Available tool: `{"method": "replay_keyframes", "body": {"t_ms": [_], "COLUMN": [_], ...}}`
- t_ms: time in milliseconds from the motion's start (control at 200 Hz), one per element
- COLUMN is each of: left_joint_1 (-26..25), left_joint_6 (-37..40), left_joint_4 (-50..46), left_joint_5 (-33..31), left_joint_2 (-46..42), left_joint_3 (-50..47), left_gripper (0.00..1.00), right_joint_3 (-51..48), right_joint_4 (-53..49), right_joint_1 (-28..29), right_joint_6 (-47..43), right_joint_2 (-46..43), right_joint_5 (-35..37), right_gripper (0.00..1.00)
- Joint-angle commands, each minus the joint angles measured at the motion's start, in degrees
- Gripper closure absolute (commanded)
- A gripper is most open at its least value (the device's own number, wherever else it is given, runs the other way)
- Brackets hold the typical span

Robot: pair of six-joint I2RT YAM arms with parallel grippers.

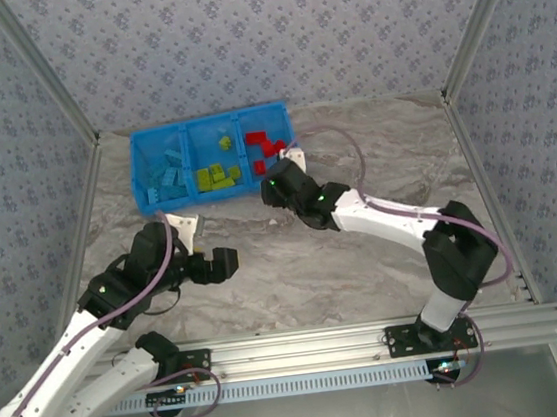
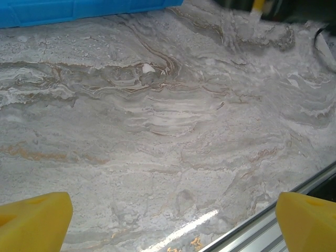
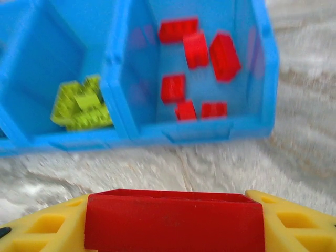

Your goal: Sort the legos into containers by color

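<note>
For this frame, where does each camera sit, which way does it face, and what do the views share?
Top external: above and behind the bases, looking down on the table; both arms show, left gripper over marble, right gripper by the blue tray.
Left wrist: low, facing across marble toward the tray's near wall; its yellow fingertips stand wide apart.
Right wrist: facing the tray's green and red compartments; its fingers clamp a red brick.
Shared: top external and right wrist both show red legos in the right compartment.
</note>
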Motion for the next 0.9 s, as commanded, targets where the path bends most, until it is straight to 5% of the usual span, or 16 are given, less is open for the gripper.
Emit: {"method": "replay_keyframes", "body": {"t_ms": [0, 325, 485, 894], "left_joint_1": [-0.3, -0.4, -0.4, -0.4], "left_joint_6": [-0.3, 0.0, -0.2, -0.6], "left_joint_4": [1.8, 0.0, -0.1, 1.9], "left_joint_5": [-0.5, -2.7, -3.2, -4.9], "left_joint_2": [0.7, 1.4, 1.4, 1.2], "left_joint_3": [0.0, 0.4, -0.1, -0.8], "left_gripper": [0.01, 0.01, 0.01, 0.01], "right_joint_3": [5.8, 36.0, 45.4, 47.2], "right_joint_4": [-0.9, -9.8, -14.9, -20.0], "right_joint_1": [-3.3, -9.5, -10.6, -10.7], "right_joint_6": [-6.1, -8.9, -5.3, -4.7], "right_joint_2": [3.9, 28.9, 35.4, 27.9], "right_joint_5": [1.1, -3.3, -4.8, -8.6], "right_gripper": [0.42, 0.39, 0.25, 0.16]}}
